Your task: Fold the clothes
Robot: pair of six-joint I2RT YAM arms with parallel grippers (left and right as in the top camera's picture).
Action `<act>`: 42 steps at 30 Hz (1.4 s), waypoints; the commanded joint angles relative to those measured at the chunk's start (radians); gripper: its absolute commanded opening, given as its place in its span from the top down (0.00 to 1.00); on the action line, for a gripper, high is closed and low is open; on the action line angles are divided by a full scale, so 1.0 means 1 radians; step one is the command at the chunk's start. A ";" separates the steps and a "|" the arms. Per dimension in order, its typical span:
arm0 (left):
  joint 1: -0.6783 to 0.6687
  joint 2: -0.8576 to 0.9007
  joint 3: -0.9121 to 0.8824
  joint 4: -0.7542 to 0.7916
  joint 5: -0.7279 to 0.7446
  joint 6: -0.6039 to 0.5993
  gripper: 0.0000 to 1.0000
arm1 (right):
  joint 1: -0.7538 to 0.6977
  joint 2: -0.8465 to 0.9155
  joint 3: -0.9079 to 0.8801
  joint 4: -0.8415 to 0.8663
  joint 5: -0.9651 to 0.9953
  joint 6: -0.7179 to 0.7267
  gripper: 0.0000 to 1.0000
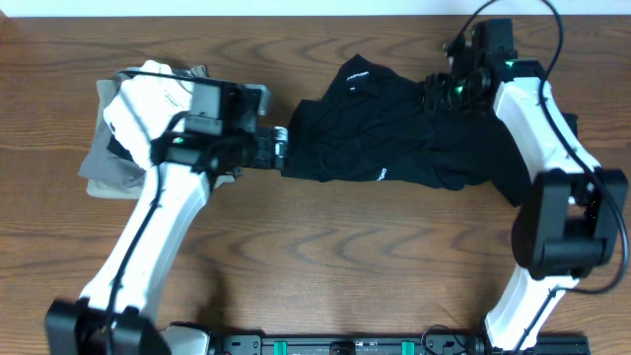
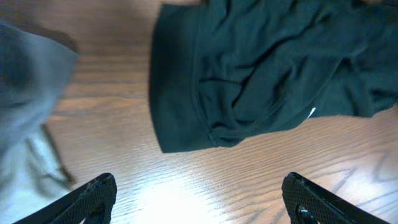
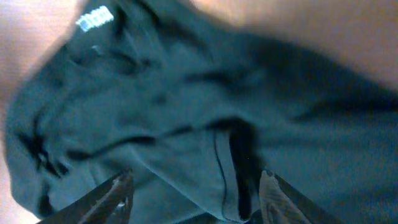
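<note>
– What lies at the far left?

– A pile of folded clothes (image 1: 138, 113), white on top, grey and olive under it, on the wooden table (image 1: 345, 256).

– And the left claw (image 1: 279, 150)?

– Just right of the pile, at the left end of the black shirt (image 1: 394, 138). From the wrist its fingers (image 2: 93, 199) stand spread wide with only bare wood between them. The shirt's nearest flap (image 2: 180, 93) lies just ahead of the tips, apart from them.

– How does the shirt lie?

– Crumpled in the middle of the table, toward the far edge. Its long axis runs left to right, from the left claw to the right arm. Small white lettering shows at the top left (image 1: 355, 84) and another bit at the near edge (image 1: 380, 173). I cannot pick out the collar, so I cannot say which end is the neck.

– The right claw (image 1: 444, 94)?

– Over the shirt's upper right part. In the wrist view its fingers (image 3: 115, 193) are parted, with a fold of black cloth (image 3: 230, 155) below and between them. They pinch nothing that I can see.
</note>
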State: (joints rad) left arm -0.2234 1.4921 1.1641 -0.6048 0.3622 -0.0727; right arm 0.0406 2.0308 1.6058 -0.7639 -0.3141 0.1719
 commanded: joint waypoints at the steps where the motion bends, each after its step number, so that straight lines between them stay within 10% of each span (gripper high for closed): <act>1: -0.031 0.055 0.020 0.005 -0.024 0.020 0.13 | -0.007 0.058 0.002 -0.044 -0.132 0.011 0.39; 7: -0.050 0.084 0.020 0.008 -0.024 0.021 0.13 | 0.015 0.085 0.002 -0.075 -0.076 -0.014 0.45; 11: -0.050 0.084 0.020 0.015 -0.024 0.021 0.13 | 0.027 0.084 0.003 -0.060 -0.082 -0.068 0.86; 14: -0.050 0.082 0.020 0.000 -0.024 0.020 0.13 | 0.028 0.043 0.003 -0.076 -0.151 -0.138 0.99; 35: -0.029 -0.108 0.020 -0.026 -0.024 0.020 0.12 | 0.297 -0.507 0.003 -0.639 -0.428 -0.776 0.99; 42: -0.030 -0.115 0.020 -0.031 -0.024 0.020 0.12 | 0.370 -0.507 0.003 -0.616 -0.276 -0.752 0.70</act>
State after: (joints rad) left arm -0.2562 1.3838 1.1641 -0.6300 0.3401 -0.0700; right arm 0.4084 1.5387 1.6085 -1.4014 -0.6670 -0.5694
